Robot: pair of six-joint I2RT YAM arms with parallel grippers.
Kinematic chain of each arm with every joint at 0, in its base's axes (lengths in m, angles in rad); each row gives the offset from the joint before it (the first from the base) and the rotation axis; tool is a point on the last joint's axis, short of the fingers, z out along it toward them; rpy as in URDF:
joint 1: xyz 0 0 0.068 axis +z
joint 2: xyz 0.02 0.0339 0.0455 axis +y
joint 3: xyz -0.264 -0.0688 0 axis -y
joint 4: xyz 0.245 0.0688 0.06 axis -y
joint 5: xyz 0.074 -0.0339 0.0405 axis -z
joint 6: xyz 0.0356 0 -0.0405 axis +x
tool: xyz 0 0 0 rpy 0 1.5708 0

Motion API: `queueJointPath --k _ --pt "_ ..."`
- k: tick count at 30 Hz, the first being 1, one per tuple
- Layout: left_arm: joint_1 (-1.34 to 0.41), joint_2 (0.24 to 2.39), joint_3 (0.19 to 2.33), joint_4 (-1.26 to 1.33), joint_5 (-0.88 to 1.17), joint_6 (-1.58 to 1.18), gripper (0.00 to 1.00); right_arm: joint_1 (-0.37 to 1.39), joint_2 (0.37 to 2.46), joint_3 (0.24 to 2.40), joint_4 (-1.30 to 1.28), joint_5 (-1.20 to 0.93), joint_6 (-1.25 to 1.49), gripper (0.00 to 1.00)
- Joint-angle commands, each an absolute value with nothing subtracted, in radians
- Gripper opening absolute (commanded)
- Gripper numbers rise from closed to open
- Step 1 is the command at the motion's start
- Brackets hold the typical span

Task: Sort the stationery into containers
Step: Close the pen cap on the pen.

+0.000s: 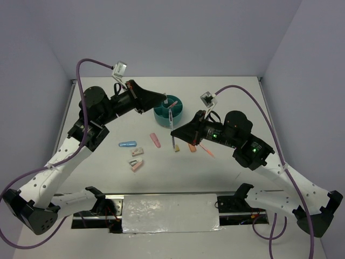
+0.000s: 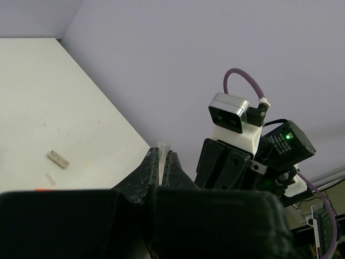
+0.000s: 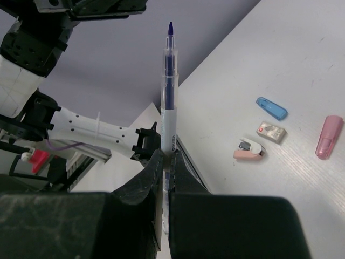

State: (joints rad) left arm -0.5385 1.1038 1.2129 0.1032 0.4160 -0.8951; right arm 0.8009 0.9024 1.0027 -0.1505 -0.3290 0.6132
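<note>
The round teal tub (image 1: 175, 111) with dividers stands at the table's back middle. My left gripper (image 1: 164, 100) hovers at its left rim, shut on a thin clear pen (image 2: 163, 149) cap whose end sticks out past the fingertips. My right gripper (image 1: 174, 131) is just in front of the tub, shut on a white pen with a blue tip (image 3: 169, 81) that points up toward the tub (image 1: 171, 117). On the table lie a blue capsule (image 1: 127, 144), a pink capsule (image 1: 155, 140), a tan block (image 1: 176, 147), an orange piece (image 1: 192, 147) and a pink pen (image 1: 207, 150).
A grey-white block (image 1: 138, 152) and a pink-white block (image 1: 137, 167) lie at front left of the tub. They also show in the right wrist view, with the blue capsule (image 3: 271, 108) and the pink capsule (image 3: 329, 136). Walls enclose the table.
</note>
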Motion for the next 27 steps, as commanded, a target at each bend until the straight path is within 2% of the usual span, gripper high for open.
queueJointPath --k 1,27 --pt "-0.534 1.092 1.266 0.146 0.399 -0.9 0.0 0.808 0.911 1.042 -0.141 -0.334 0.618 0.0" --pt "-0.535 1.123 1.246 0.163 0.477 -0.937 0.0 0.785 0.969 1.132 -0.201 -0.313 0.554 0.0"
